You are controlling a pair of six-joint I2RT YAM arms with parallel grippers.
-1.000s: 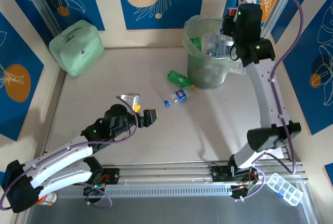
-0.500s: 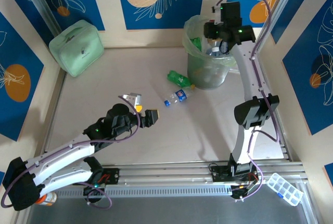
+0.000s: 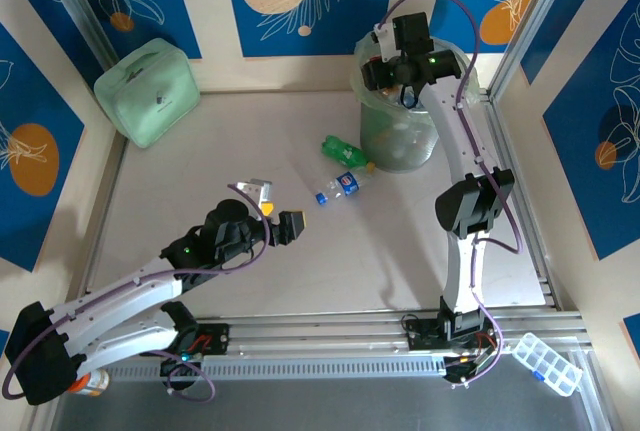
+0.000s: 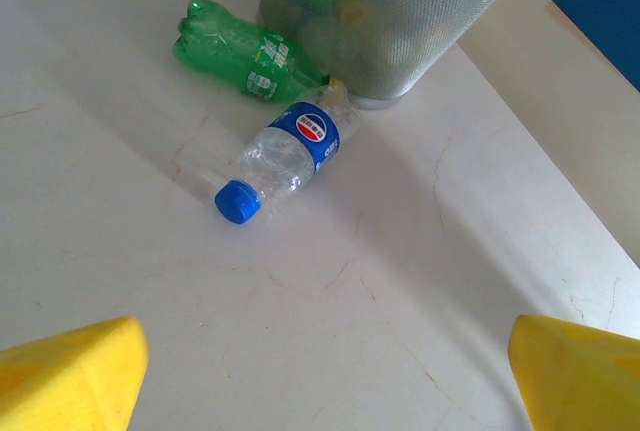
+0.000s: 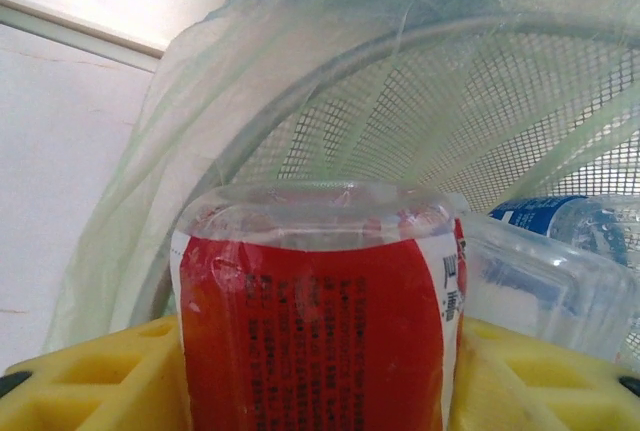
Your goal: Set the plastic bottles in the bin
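A red-labelled bottle [image 5: 320, 321] is held upright between the right fingers [image 5: 90, 376]. The yellow pads are pressed against both of its sides, so the fingers are seen grasping the bottle. Its clear crushed top is raised above the pads, and its label fills the gap between them. The bottle is held at the mouth of the bin [image 5: 420, 121], with the mesh wall and the loose clear bag [image 5: 160, 171] lining it seen right behind. Deeper in the bin, to the right of the held bottle, a blue-labelled bottle [image 5: 560, 221] and another clear crushed piece [image 5: 540, 291] are seen.

From above, the right arm [image 3: 458, 121] is stretched out to the far side of the tabletop [image 3: 200, 181], with its wrist over the rim of the bin [image 3: 390, 141].

The left fingers [image 4: 70, 371] are spread wide and released, with nothing between them. They are held high over the tabletop [image 4: 450, 251], well short of the two bottles lying ahead. A clear bottle with a blue label and blue cap [image 4: 290, 156] lies on its side, cap pointed towards the fingers. Its far end is tucked against the foot of the bin [image 4: 400, 21]. Just beyond it, a green bottle [image 4: 245, 46] lies on its side, touching the bin's base.

A mint-green case [image 3: 150, 91] is set in the far left corner.
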